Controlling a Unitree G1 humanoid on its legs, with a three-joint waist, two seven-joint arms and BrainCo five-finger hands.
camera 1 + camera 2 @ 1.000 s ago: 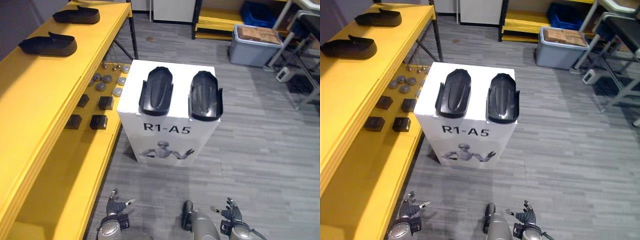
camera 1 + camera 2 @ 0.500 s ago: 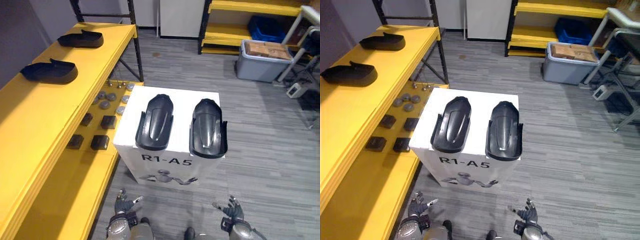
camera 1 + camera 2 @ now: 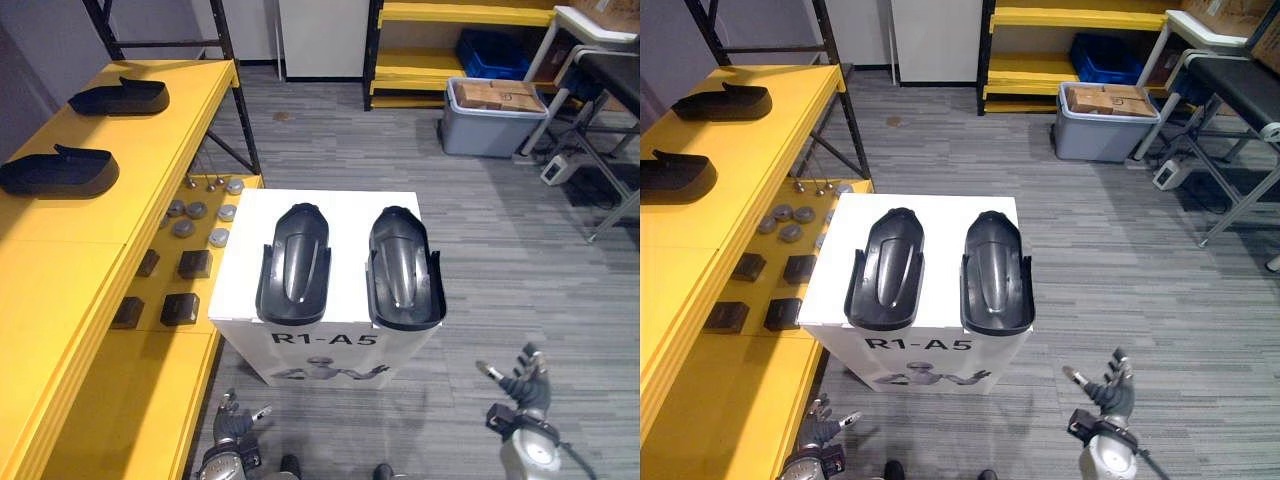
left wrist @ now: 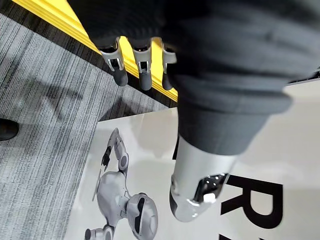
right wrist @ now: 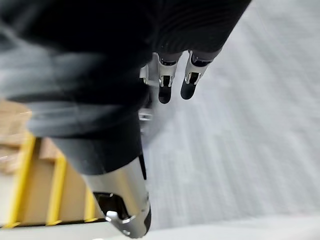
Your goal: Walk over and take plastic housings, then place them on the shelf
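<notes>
Black plastic, glossy under the room lights: two housings lie side by side on top of a white box (image 3: 345, 212) at the centre of the frame, their long axes running up the picture. The left housing (image 3: 293, 265) and the right housing (image 3: 404, 268) sit near each other but apart, with a strip of white between them and their wide ends at the box's front edge. Neither hand touches them.

The left hand (image 3: 232, 424) hangs at the bottom of the frame, left of centre, before the box's printed face. Its fingers are loosely straight and hold nothing. The right hand (image 3: 521, 386) is at the lower right over grey floor, fingers spread, also empty.

Down the left side runs the yellow shelf (image 3: 70, 260). On its top board in the upper left rest a lower shelf housing (image 3: 58, 171) and an upper shelf housing (image 3: 120, 97), well apart. On the lower board beside the box lie small dark blocks (image 3: 193, 264) and grey discs (image 3: 197, 210). A grey bin (image 3: 488, 128) with cardboard inside stands at the upper right.
</notes>
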